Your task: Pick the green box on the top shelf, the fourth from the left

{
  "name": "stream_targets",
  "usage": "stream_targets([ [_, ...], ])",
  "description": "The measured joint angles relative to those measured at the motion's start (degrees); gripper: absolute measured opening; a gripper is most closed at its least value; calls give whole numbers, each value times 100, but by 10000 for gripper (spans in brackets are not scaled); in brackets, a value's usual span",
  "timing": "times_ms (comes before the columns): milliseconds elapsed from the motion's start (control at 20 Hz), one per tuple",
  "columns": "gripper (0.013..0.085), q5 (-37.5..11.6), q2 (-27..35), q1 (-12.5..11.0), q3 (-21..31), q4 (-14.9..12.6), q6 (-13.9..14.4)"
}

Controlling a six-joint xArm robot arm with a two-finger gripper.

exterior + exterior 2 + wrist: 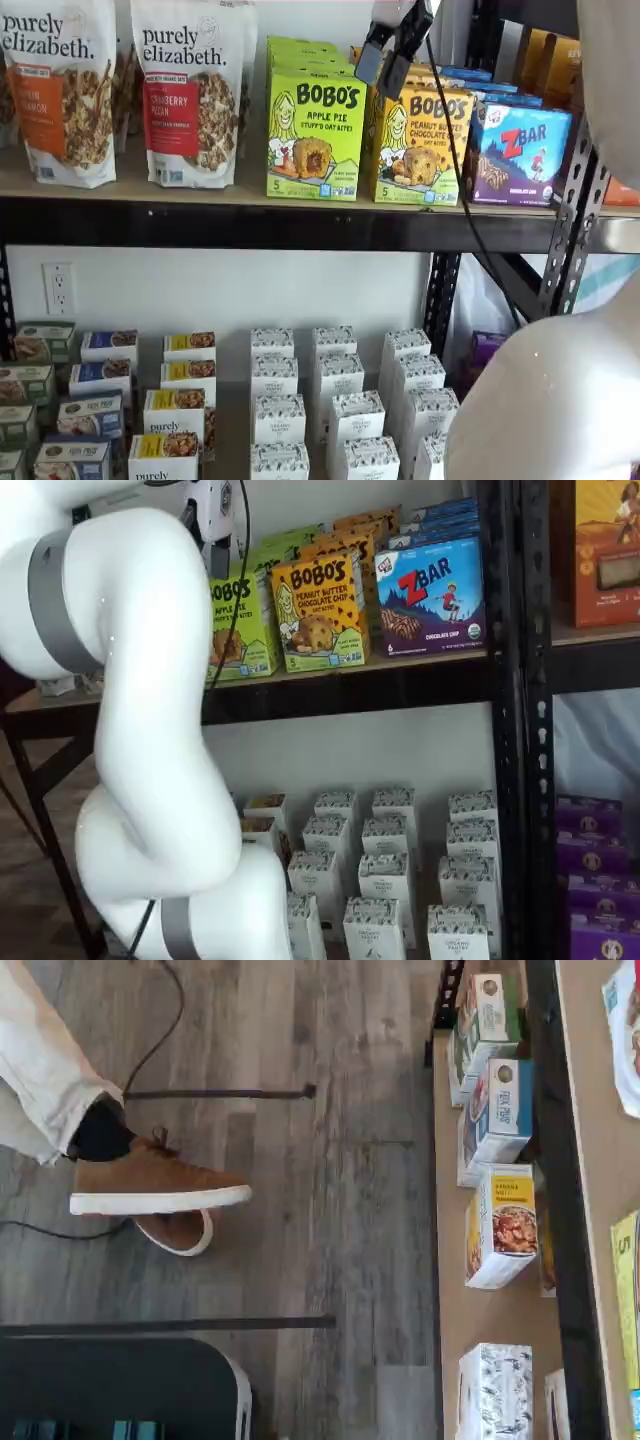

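Green box: the green box point(316, 128) is seen standing upright on the top shelf point(230, 225) in both shelf views, its printed face turned outward so the label can be read; more boxes of the same colour are lined up behind it, so only the front one can be reached.
Neighbours: a yellow-orange Bobo's box point(421, 146) is set just beside it at 3 o'clock, with a blue ZBar box point(519, 152) further along; two granola bags point(190, 90) stand at 9 o'clock in that shelf view. The row is packed closely, which is judged to leave little room for fingers at the sides.
Pincer: the pincer point(391, 52) is seen in a shelf view hanging in front of the shelf, at about 1 o'clock from the green box's front face and apart from it. Two black fingers are seen with a gap between them; the jaws are spread wide and nothing is held.
Arm: the white arm point(140, 730) is placed between the cameras and the shelves, and part of the green box is hidden by it in one shelf view.
Wrist view: floor, a person's brown shoe point(155, 1185) and lower-level boxes are shown.
Step in hand: the approach is judged under way, the grasp not yet made.
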Motion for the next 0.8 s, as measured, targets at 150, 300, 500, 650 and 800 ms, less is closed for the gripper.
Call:
stream_targets([
  [150,850,7,37,182,-99,-422,73],
  [300,850,-28,32,180,-93,-458,71],
  [500,850,-197,-36,144,9,-372,48],
  [650,850,-579,-182,170,233,-387,41],
  [800,850,-903,-250,186,404,-397,25],
])
